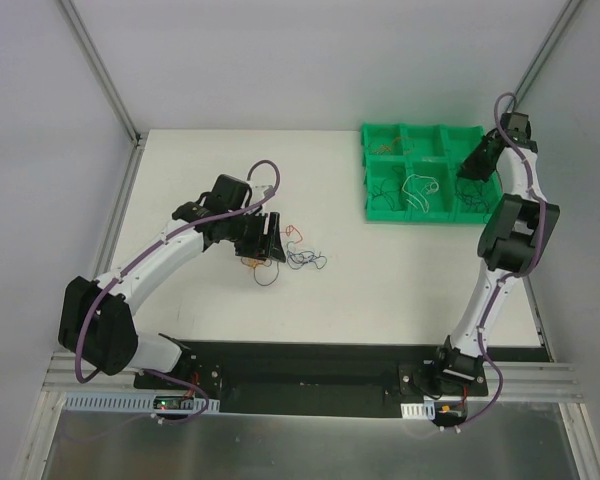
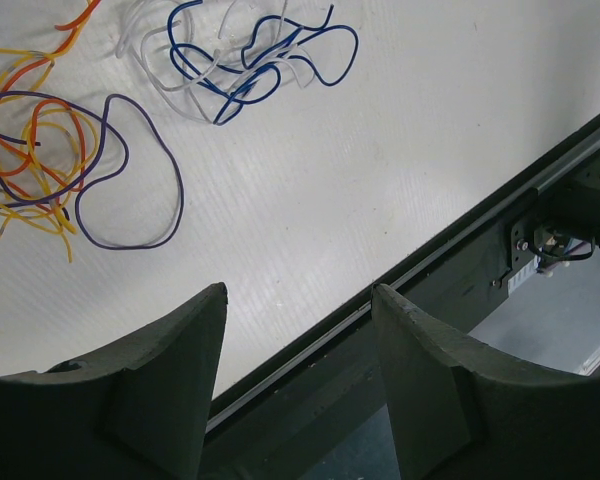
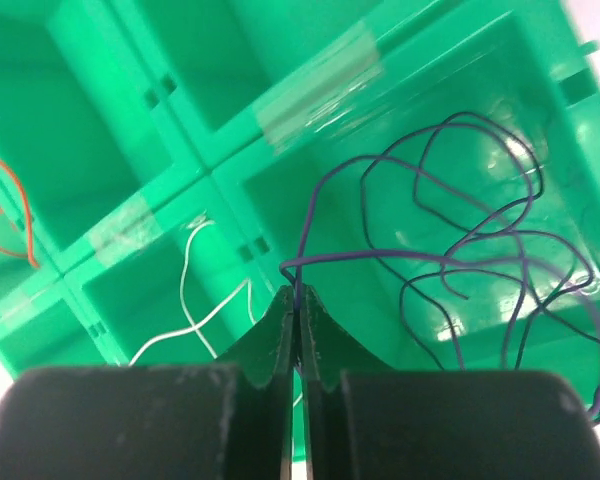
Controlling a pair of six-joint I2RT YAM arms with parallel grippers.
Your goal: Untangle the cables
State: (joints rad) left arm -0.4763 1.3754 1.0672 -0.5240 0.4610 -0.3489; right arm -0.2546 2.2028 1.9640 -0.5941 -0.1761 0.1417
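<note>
A loose knot of thin cables [image 1: 292,255] lies on the white table just right of my left gripper [image 1: 267,240]. The left wrist view shows orange, yellow and purple strands [image 2: 50,150] at the upper left and blue and white strands [image 2: 245,60] at the top. My left gripper [image 2: 298,290] is open and empty, its fingertips apart from the strands. My right gripper [image 3: 296,292] is shut on a purple cable [image 3: 420,255] over the green tray's [image 1: 385,213] near right compartment. That compartment holds curly purple and black wires. A white cable [image 3: 190,300] lies in the neighbouring compartment.
The green tray has several compartments; an orange wire [image 3: 5,215] lies in a far one. A black rail [image 1: 310,365] runs along the table's near edge between the arm bases. Metal frame posts [image 1: 105,75] stand at the back corners.
</note>
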